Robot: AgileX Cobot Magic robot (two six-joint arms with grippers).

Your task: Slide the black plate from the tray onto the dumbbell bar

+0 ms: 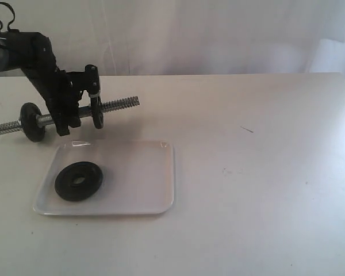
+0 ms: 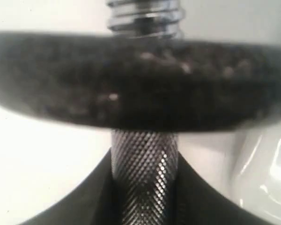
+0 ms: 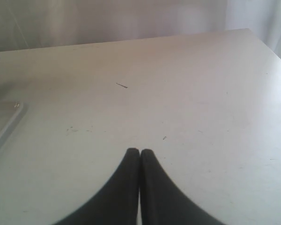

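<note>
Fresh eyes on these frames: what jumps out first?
The left gripper clamps the dumbbell bar at the back left, a left disc and a right disc threaded either side of its grip. The black plate lies flat in the tray's left half. The right gripper is shut on nothing.

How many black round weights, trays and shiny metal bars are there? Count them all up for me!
Black weights: 3
Tray: 1
Metal bar: 1
Total: 5
</note>
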